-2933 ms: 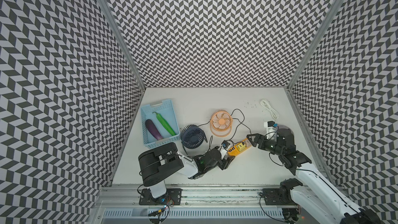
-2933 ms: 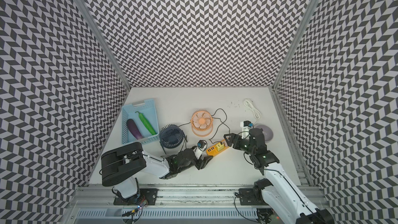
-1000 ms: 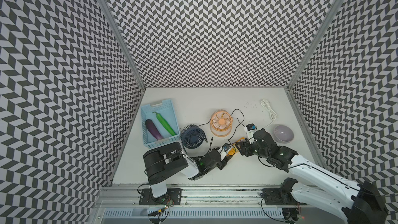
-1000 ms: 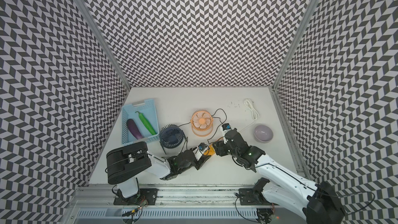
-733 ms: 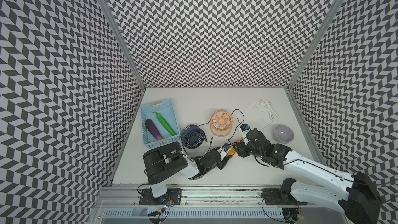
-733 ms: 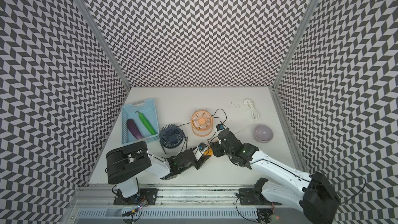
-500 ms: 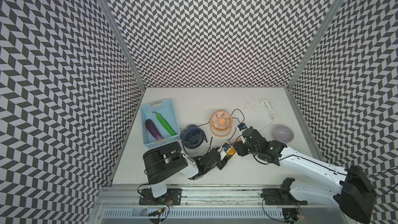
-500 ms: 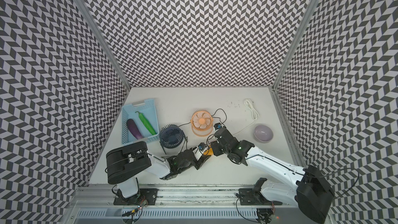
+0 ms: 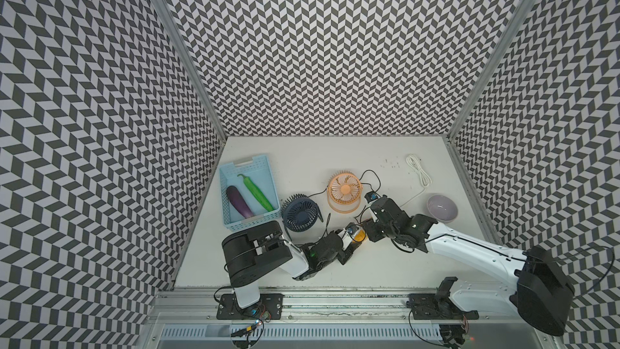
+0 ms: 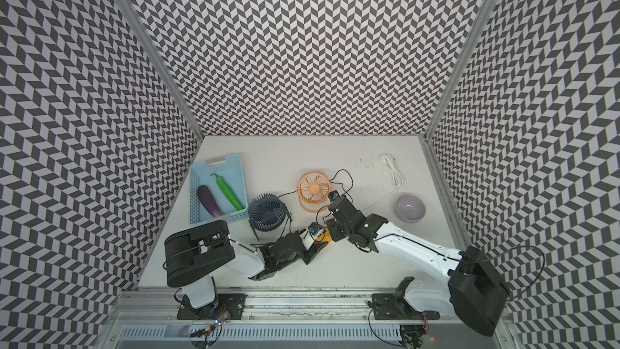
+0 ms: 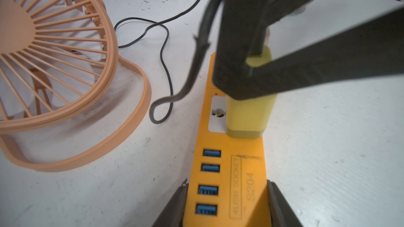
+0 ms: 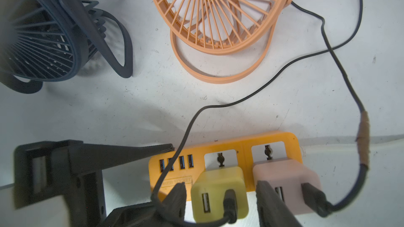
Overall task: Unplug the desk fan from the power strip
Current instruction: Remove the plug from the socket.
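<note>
Right wrist view shows the right gripper (image 12: 220,186), fingers apart, astride the yellow adapter (image 12: 209,182), seemingly not touching; only here the pink adapter (image 12: 284,175) appears. Left wrist view shows the left gripper (image 11: 227,185) clamping the power strip (image 11: 226,145); bare table (image 11: 328,138) along one edge.

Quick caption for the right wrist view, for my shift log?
Right gripper straddles the yellow adapter plugged into the orange power strip, which the left gripper clamps at its USB end.
</note>
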Controlling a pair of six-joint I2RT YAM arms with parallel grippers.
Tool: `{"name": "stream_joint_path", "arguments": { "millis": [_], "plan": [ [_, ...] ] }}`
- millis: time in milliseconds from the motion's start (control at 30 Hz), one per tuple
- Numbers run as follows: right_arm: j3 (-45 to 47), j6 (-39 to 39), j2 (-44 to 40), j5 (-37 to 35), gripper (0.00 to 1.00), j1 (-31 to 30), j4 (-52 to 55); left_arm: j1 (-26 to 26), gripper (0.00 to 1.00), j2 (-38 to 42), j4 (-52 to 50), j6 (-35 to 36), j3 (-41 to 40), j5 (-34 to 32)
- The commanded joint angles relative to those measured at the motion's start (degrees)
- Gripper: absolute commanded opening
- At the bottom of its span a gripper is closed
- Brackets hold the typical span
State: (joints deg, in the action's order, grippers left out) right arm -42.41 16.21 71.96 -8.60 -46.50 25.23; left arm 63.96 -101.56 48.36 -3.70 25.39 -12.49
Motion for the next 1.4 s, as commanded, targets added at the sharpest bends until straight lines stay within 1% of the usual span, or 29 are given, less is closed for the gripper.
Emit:
{"name": "stream_joint_path", "arguments": {
  "millis": [0,67,200,500,700,800,867,1000,1133,1233,1367],
  "plan": [
    [-1.17,-1.13,1.48,-0.65,0.55,-0.31,-1.34,-0.25,0.39,1.31,-0.37,0.63,-0.66,0.1],
    [-0.8,-1.14,1.6,-0.12,0.55,-0.4,-1.48,-0.24,0.39,1.29,-0.37,0.62,-0.64,0.18],
    [-0.74,-0.64,1.19,-0.22,0.6,-0.51,-1.42,-0.33,0.39,1.14,-0.29,0.63,-0.51,0.19],
    [-0.68,-0.13,3.19,-0.81,0.56,-0.69,-1.42,-0.33,0.39,1.4,-0.11,0.28,-0.69,0.45],
    [-0.53,0.33,3.66,-1.39,0.47,-1.04,-1.42,-0.33,0.39,1.46,-0.02,0.28,-0.8,0.52],
    [-0.16,0.56,3.65,-1.28,0.4,-1.4,-1.93,-0.33,0.39,1.49,0.11,0.04,-0.79,0.54],
    [-0.32,0.87,4.0,-1.58,0.35,-2.57,-2.03,-0.34,0.39,1.4,0.23,0.09,-0.83,0.47],
    [-0.33,1.76,4.47,-1.36,0.3,-4.03,-2.64,-0.33,0.38,1.18,0.27,-0.07,-0.83,0.46],
    [0.16,3.67,2.4,-3.67,0.25,-3.39,-3.3,-0.33,0.38,1.18,0.16,-0.27,-1.07,-0.13],
    [1.11,3.88,0.59,-3.39,0.22,-1.16,-3.84,-0.35,0.37,1.47,0.31,-0.42,-1.56,-0.43],
    [1.46,3.83,0.49,-2.65,0.19,-0.87,-4.21,-0.33,0.37,1.47,0.24,-0.42,-1.49,-0.52]
  ]
}}
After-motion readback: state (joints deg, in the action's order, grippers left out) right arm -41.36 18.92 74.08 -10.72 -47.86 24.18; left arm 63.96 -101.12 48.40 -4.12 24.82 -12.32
